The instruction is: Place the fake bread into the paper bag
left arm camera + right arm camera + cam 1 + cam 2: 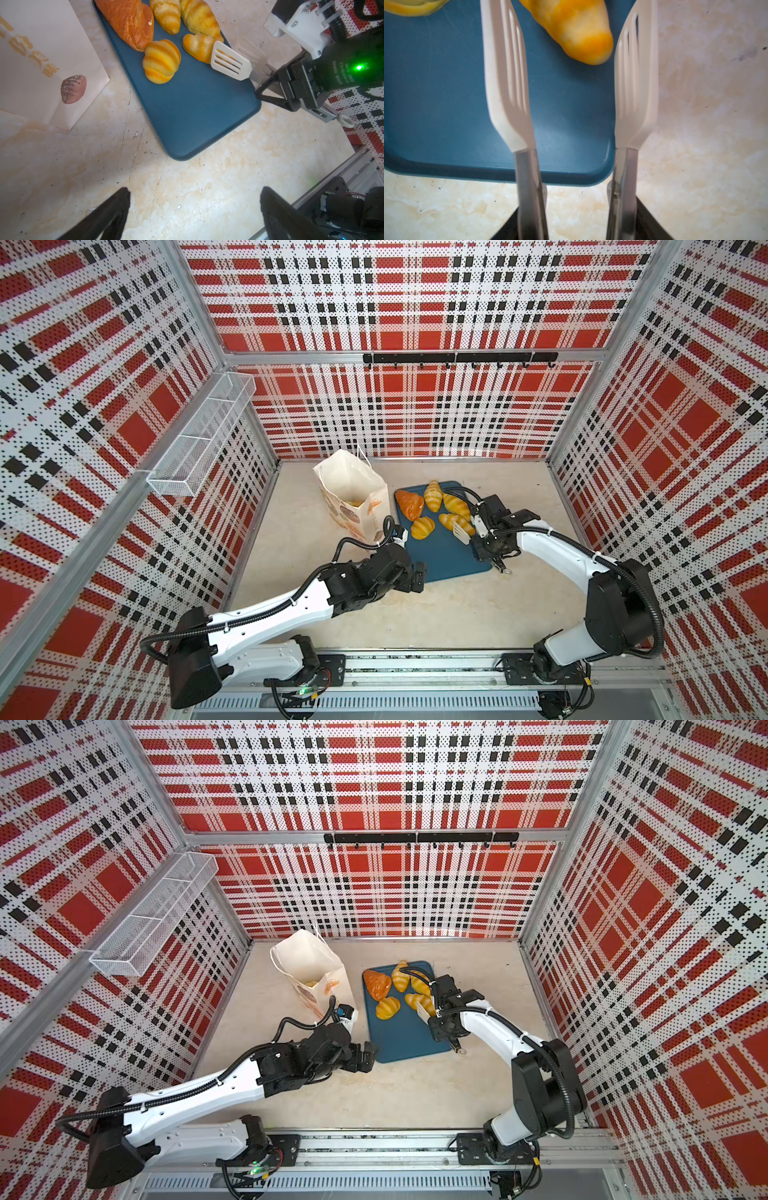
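The step in hand looks like picking up another piece. The right gripper is clamped on the metal arms of white slotted tongs, whose blades stand apart on either side of a yellow croissant tip. Five pieces of the fake bread lie at the far end of the blue tray, right of centre in both top views. The paper bag stands upright just left of the tray. Next, the tongs probably need to slide further along the croissant and squeeze.

The left gripper hangs spread wide and empty over the table, near the tray's lower left corner. The bag's inside is mostly hidden, apart from a yellowish scrap deep down. Whether the blades touch the croissant is unclear.
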{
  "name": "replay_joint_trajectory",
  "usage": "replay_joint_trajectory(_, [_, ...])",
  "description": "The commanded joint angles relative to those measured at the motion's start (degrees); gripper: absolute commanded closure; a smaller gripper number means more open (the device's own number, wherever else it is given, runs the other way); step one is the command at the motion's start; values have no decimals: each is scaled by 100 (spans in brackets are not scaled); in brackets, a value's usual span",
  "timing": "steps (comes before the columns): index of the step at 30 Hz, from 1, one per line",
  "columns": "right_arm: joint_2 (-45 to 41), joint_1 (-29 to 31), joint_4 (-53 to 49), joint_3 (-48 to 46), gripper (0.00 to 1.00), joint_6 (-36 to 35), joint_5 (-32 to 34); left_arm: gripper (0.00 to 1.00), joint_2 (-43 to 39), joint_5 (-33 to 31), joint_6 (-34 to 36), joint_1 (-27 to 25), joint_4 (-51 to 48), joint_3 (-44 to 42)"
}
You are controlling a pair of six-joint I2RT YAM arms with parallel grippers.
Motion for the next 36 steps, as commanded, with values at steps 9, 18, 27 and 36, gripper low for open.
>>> replay_joint_trajectory(9, [-646,67,200,-466,43,193,-983,1,70,-109,-52,-37,150,-74])
replay_joint_trajectory(18, [-874,191,-70,-439,42,327,-387,1,216,-40,-45,-59,186,11])
replay_joint_trajectory(27, [-356,187,-158,-99,41,184,346,1,135,-86,-66,-101,161,-55])
replay_joint_trajectory(36, [172,190,82,234,41,57,394,0,198,-75,-75,-129,141,-19])
